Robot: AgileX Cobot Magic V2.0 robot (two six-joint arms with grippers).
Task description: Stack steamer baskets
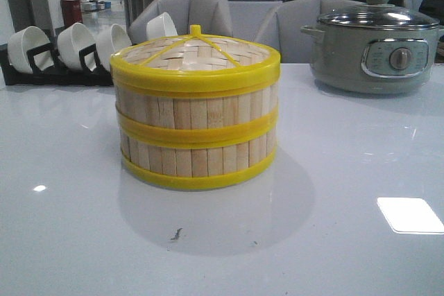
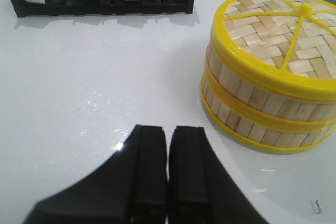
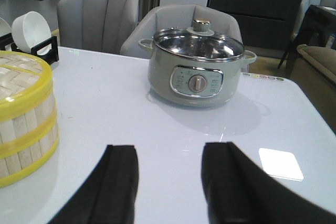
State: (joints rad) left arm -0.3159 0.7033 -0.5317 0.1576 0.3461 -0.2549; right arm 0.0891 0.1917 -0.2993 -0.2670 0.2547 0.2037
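The left gripper (image 2: pixel 168 171) had its fingers (image 2: pixel 149 166) pressed together with nothing between them, well above the white desk (image 2: pixel 105 87), while the right gripper (image 3: pixel 169 182) held its fingers (image 3: pixel 122 177) well apart and empty above the desk. The two steamer baskets (image 1: pixel 195 133) stood stacked one on the other in the middle of the desk, apart from both grippers, with the woven lid (image 1: pixel 195 53) closing the upper one. Behind them a black rack of white bowls (image 1: pixel 66 50) stood at the back left, and a grey-green electric pot (image 1: pixel 374 50) under a glass lid at the back right.
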